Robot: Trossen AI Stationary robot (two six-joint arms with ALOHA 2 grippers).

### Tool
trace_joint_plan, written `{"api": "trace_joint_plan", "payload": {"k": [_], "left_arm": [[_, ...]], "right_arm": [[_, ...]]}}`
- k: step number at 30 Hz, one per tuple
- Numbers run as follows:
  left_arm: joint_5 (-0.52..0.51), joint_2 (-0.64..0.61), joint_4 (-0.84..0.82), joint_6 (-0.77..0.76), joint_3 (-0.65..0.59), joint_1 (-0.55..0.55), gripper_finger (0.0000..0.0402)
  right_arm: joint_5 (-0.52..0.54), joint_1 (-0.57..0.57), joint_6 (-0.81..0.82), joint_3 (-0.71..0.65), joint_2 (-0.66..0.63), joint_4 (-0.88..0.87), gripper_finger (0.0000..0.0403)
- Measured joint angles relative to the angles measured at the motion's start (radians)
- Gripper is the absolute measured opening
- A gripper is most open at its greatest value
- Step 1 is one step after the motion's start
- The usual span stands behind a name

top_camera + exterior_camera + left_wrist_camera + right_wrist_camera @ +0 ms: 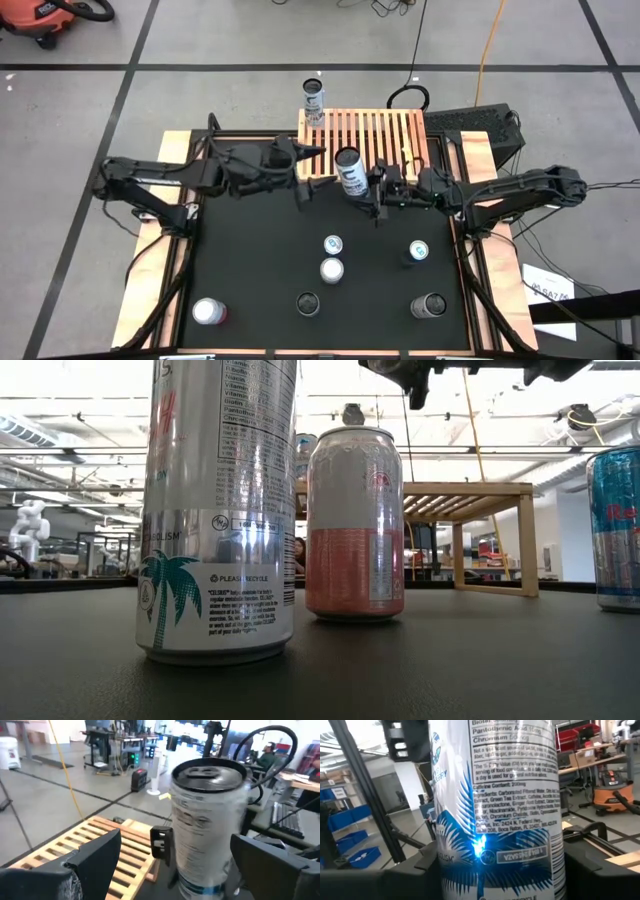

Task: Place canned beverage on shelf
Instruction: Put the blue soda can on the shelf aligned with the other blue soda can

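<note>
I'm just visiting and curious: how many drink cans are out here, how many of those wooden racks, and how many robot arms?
Cans: 8. 1 on the shelf, 1 held by the right gripper, 6 on the black mat.
Shelves: 1.
Robot arms: 2, the left gripper open and empty.
Total: 11.

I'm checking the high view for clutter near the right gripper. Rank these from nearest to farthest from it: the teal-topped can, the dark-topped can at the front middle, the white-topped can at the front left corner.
1. Teal-topped can: just in front of the right gripper, on the mat's right side.
2. Dark-topped can: front middle.
3. White-topped can: front left corner.
</note>
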Motion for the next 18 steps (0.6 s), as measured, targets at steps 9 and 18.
{"api": "trace_joint_plan", "payload": {"k": [9,18], "left_arm": [[0.195,0.055,0.181,0.0,0.001,0.028,0.0376],[0.185,0.094,0.234,-0.002,0.0,0.031,0.0376]], "right_arm": [[0.023,0.007,-0.009,0.0,0.001,-0.024,0.0244],[0.03,0.007,-0.032,0.0,0.001,-0.025,0.0245]]}}
